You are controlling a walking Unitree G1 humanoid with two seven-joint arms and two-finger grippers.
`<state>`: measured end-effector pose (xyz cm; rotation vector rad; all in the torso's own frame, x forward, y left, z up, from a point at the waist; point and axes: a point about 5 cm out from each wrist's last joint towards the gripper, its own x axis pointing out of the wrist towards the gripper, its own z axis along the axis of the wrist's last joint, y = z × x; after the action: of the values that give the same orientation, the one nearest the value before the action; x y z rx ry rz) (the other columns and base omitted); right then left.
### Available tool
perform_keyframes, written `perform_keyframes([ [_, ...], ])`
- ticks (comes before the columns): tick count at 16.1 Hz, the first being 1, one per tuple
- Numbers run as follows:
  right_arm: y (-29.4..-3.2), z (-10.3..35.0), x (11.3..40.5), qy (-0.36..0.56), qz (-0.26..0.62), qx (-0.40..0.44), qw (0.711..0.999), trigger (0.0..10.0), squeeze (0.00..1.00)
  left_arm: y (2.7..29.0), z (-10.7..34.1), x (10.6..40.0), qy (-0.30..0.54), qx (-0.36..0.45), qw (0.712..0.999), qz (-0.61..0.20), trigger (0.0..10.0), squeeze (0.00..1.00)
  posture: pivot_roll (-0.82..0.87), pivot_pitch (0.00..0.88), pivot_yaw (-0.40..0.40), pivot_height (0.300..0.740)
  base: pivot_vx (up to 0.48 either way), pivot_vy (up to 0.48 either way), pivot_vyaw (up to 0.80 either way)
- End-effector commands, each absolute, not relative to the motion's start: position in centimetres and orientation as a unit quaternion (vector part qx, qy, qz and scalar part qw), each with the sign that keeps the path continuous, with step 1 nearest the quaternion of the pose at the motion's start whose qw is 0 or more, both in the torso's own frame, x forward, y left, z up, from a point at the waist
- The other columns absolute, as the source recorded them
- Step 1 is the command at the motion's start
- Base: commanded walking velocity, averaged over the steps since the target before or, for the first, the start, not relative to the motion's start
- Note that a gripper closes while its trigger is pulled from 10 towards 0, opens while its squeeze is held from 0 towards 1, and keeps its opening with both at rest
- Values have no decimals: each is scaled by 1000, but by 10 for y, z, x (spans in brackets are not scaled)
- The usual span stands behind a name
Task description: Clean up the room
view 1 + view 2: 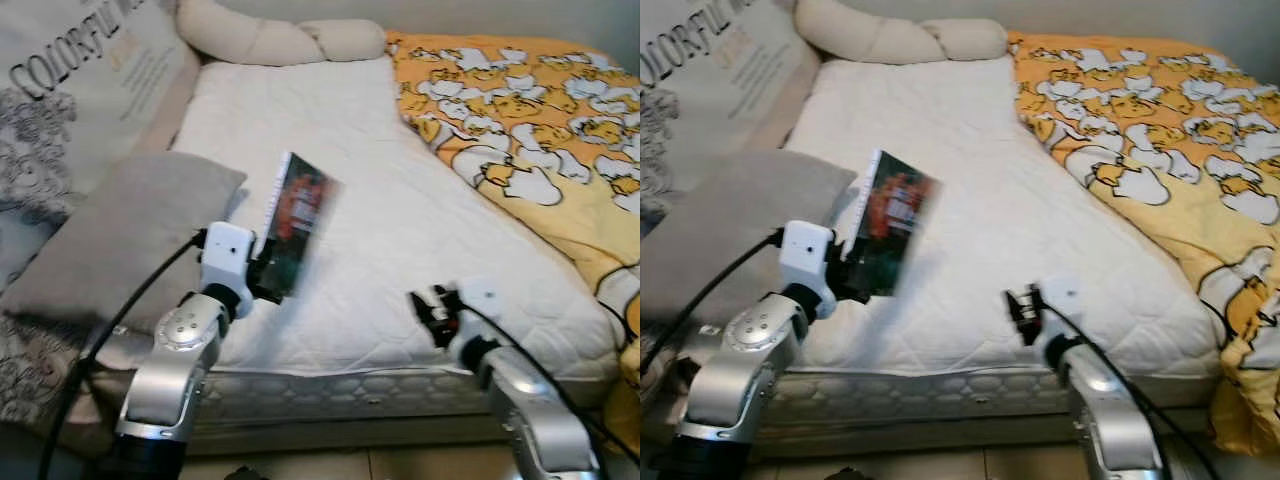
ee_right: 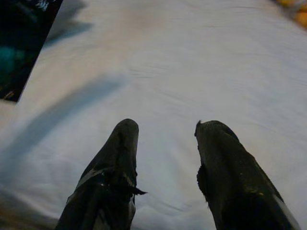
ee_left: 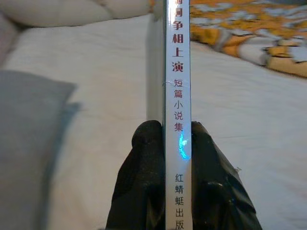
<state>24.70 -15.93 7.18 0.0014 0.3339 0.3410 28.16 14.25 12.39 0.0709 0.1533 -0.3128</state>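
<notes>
The book's [image 1: 296, 222] cover is blurred; its spine runs past the frame.

The left gripper [image 3: 177, 143] clamped a book [image 3: 178, 72] by its spine, upright above the white mattress [image 3: 105, 86], with a grey pillow [image 3: 29, 143] beside it.

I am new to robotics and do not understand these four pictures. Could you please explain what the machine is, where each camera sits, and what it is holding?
This is a humanoid robot standing at a bed. Two pictures come from cameras in its head, looking down; the other two come from a camera on each wrist, looking along the black fingers. The left gripper holds a book upright above the white mattress, pinching it at the spine. The right gripper is open and holds nothing. On the bed lie a grey pillow, a cream cushion and a yellow duck-print blanket.
</notes>
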Motion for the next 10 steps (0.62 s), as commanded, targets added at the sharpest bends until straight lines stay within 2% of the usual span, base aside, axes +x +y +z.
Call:
perform_keyframes([
  [1, -154, 79, 249, 156, 191, 1, 969, 10000, 0, 150, 133, 283, 58, 50, 987, -138, 10000, 0, -25, 0, 9, 740, 0, 0, 0],
  [3, -150, 78, 247, 160, 214, -20, 963, 10000, 0, 152, 133, 282, 55, 52, 988, -131, 10000, 0, -24, 0, 10, 740, 0, 0, 0],
  [4, -150, 78, 247, 161, 217, -22, 963, 10000, 0, 153, 133, 282, 54, 51, 989, -130, 10000, 0, -21, 0, 8, 740, 0, 0, 800],
  [5, -149, 77, 247, 162, 217, -21, 962, 10000, 0, 154, 134, 282, 53, 50, 989, -130, 10000, 0, -18, 0, 7, 740, 259, 0, 800],
  [10, -155, 76, 249, 161, 185, -2, 969, 10000, 0, 149, 134, 280, 55, 45, 985, -156, 10000, 0, -22, 0, 12, 740, 290, 0, 0],
])
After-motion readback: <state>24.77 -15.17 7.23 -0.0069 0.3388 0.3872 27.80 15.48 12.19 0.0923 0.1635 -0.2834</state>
